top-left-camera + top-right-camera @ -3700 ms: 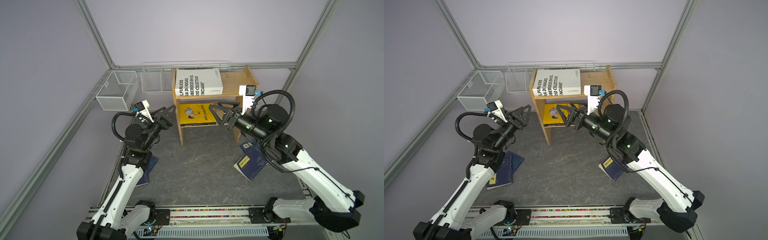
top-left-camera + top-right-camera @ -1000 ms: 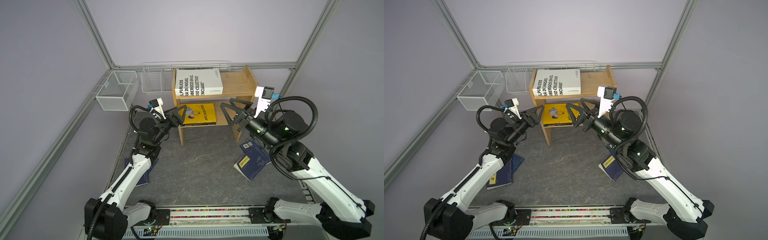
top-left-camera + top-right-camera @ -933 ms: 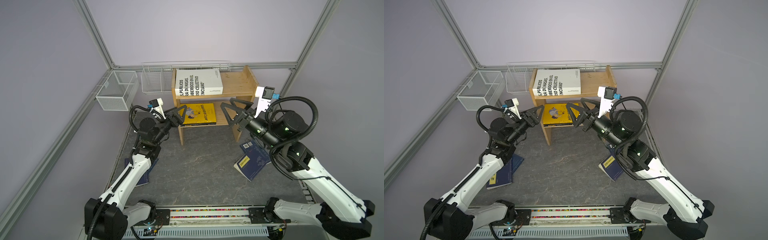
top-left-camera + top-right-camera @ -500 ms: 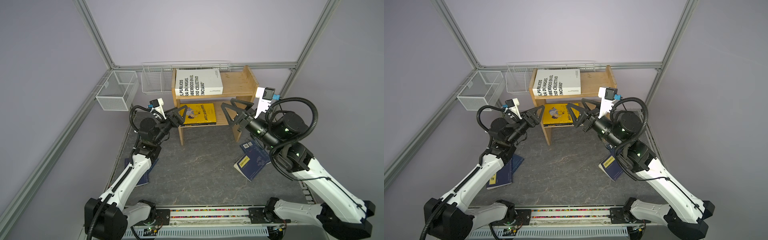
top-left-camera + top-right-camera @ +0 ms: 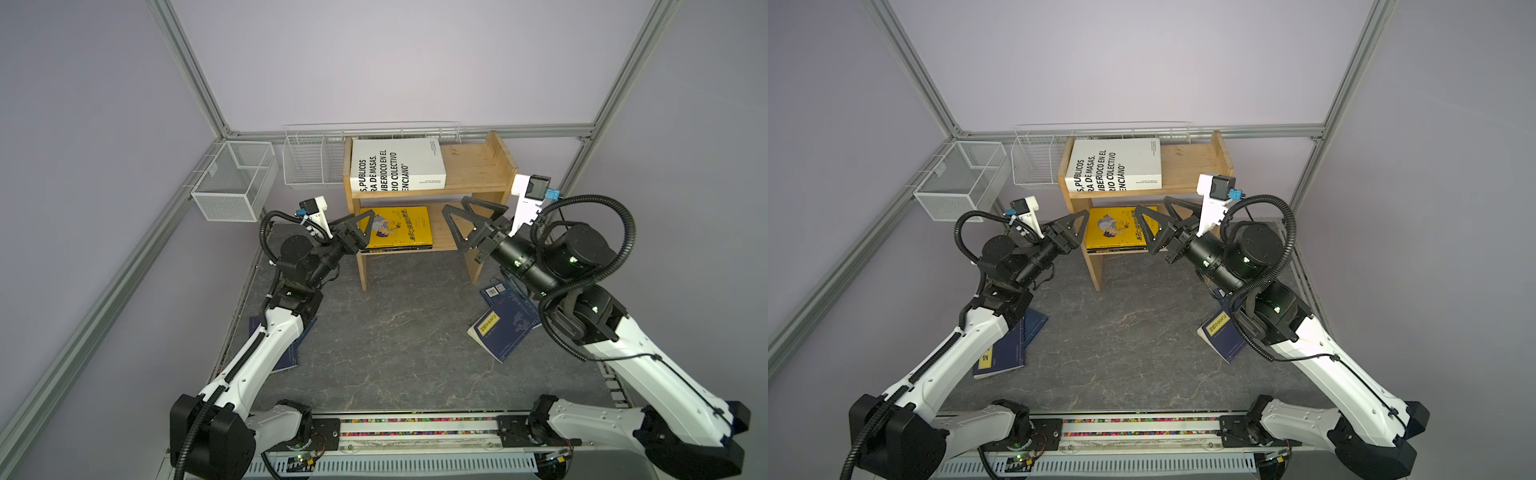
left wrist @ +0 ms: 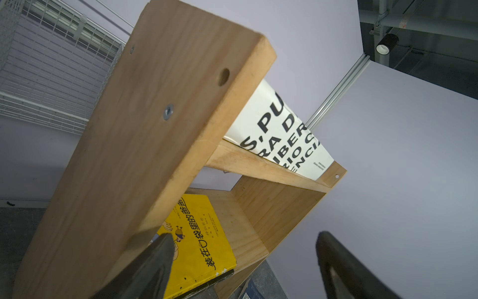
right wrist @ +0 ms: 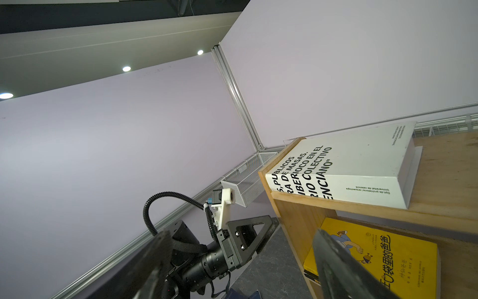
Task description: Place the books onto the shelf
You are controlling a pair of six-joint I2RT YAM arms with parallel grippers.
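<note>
The pine shelf [image 5: 478, 166] stands at the back. A thick white book [image 5: 397, 164] lies on its upper tier. On the lower tier a yellow book [image 5: 399, 226] rests on a black book [image 5: 395, 249], of which only an edge shows. Navy books lie on the floor at the right [image 5: 505, 328] and at the left [image 5: 1005, 349], partly under my arms. My left gripper [image 5: 361, 218] hangs open by the shelf's left side panel [image 6: 155, 129], holding nothing. My right gripper [image 5: 455, 204] is open and empty before the lower tier's right part.
Two white wire baskets [image 5: 232, 183] [image 5: 309, 162] hang on the back-left frame. Aluminium posts and lilac walls close in the cell on three sides. A rail [image 5: 415, 428] with both arm bases runs along the front edge.
Over the last few seconds my right gripper drew back a little from the lower tier and my left gripper came closer to the shelf's left panel. In the last second hardly anything moved.
</note>
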